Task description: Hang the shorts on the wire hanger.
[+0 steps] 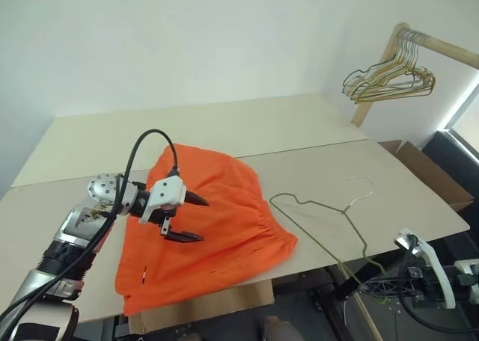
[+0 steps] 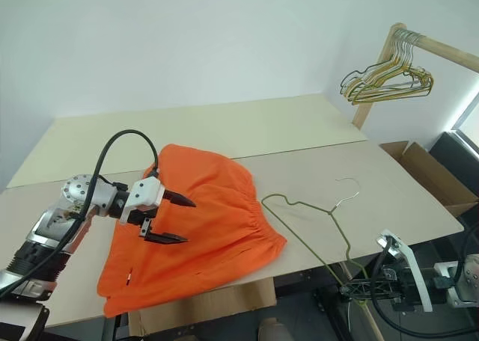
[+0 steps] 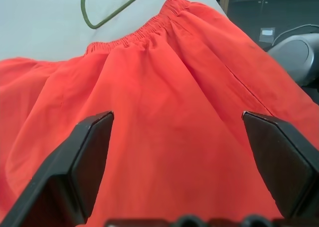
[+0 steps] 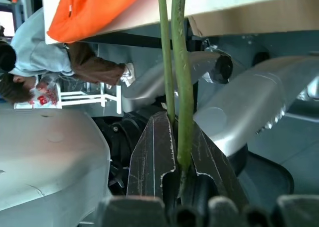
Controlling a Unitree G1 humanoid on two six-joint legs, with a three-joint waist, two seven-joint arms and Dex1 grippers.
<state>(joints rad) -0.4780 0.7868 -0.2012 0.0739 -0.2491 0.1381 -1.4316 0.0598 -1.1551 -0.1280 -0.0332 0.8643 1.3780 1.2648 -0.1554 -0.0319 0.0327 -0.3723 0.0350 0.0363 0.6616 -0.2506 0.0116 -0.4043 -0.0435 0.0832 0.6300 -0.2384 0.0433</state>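
Observation:
The bright orange shorts [image 1: 224, 206] lie spread on the table's near left part, with the gathered waistband toward the right. My left gripper [image 1: 202, 220] hovers just above their middle, open, with nothing between its black fingers [image 3: 84, 157]. To the right of the shorts the thin dark wire hanger [image 1: 329, 206] lies on the table, hook at the far right. One corner of it runs off the front edge. Below that edge my right gripper [image 4: 174, 172] is shut on the hanger's wire [image 4: 179, 87].
A bunch of golden and dark hangers [image 1: 389, 79] hangs on a wooden rail at the back right. An open cardboard box [image 1: 430, 173] stands past the table's [image 1: 224, 124] right end. A person [image 4: 40, 53] sits beyond the table's underside.

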